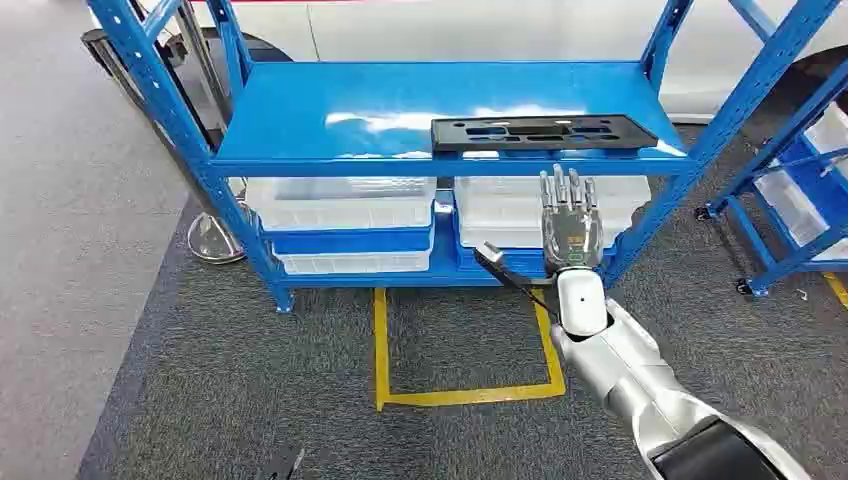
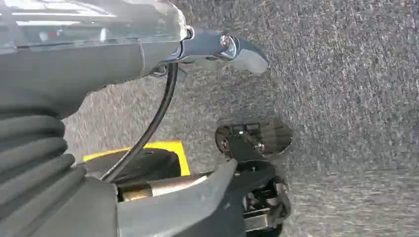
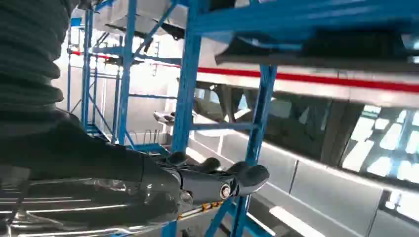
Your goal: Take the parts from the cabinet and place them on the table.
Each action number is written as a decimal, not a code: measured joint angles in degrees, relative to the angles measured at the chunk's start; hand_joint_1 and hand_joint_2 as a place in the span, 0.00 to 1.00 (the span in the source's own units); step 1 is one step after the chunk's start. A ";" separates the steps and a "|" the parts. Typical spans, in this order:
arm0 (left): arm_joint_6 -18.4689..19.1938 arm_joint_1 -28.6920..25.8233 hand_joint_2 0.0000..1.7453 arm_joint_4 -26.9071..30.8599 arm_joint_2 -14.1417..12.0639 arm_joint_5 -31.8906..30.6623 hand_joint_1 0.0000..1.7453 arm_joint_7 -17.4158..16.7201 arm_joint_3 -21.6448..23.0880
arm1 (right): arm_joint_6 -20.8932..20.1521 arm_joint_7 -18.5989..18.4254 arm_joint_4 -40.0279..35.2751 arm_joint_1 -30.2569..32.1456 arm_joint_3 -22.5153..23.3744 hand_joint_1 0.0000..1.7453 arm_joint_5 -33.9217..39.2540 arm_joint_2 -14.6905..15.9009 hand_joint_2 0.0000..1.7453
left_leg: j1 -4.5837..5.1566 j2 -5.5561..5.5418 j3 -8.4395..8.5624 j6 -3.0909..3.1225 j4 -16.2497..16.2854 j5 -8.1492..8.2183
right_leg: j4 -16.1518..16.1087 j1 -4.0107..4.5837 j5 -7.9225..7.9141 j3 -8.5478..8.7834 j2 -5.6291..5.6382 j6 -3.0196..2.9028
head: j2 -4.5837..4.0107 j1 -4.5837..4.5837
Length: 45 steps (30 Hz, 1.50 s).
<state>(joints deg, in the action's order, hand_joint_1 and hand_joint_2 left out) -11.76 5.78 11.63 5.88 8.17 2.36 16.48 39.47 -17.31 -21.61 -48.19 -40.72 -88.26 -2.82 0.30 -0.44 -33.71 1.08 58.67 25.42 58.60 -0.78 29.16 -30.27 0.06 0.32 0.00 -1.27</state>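
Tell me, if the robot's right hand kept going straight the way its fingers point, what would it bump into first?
Probably the front edge of the blue shelf, just below the black part; the right hand is open. Depth is hard to judge.

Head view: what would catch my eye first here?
Probably the bright blue rack, with a flat black part lying near the front edge of its shelf. Just below that, the robot's silver right hand reaches up, fingers spread and holding nothing. On the carpet in front lies a yellow taped square.
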 joint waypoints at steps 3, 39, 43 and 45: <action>-0.02 -0.09 0.00 -0.02 0.00 0.00 0.00 -0.02 0.65 | 0.20 1.55 1.66 0.45 0.00 0.00 0.85 0.04 1.00 | 0.00 0.02 -0.01 0.00 0.00 0.00 | 0.00 0.00 0.00 -0.01 0.03 0.00 | 0.00 0.00; -0.39 -0.41 0.00 -0.20 -0.02 -1.66 0.00 -1.49 1.64 | 0.31 5.35 -2.37 2.91 -0.28 0.00 -1.77 -2.49 1.00 | -0.07 0.07 0.59 1.27 -1.47 -0.49 | -1.02 -0.14 -0.36 0.39 0.06 0.97 | 0.00 -0.07; -0.44 0.09 0.00 -0.20 0.00 -2.36 0.00 -1.75 1.97 | 0.52 5.59 -5.66 2.49 -1.40 0.00 -1.86 -3.52 1.00 | -0.37 0.50 1.44 1.71 -2.66 -0.91 | 11.65 -0.26 5.43 -6.38 -0.02 0.85 | 0.00 0.02; -0.44 0.21 0.00 -0.22 0.00 -2.80 0.00 -1.77 2.05 | 0.52 5.62 -6.15 2.82 -2.03 0.00 -1.86 -3.65 1.00 | -0.44 0.21 1.47 1.61 -2.41 -0.61 | 16.78 -0.53 5.55 -10.14 -0.03 1.05 | 0.00 0.02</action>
<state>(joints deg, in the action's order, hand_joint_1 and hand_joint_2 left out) -12.20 5.99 11.41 5.88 5.38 0.59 18.53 40.00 -11.69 -27.76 -45.37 -42.75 -90.12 -6.47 -0.14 -0.24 -32.23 2.70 56.26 24.82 75.38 -1.30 34.71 -40.41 0.03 1.37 0.00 -1.25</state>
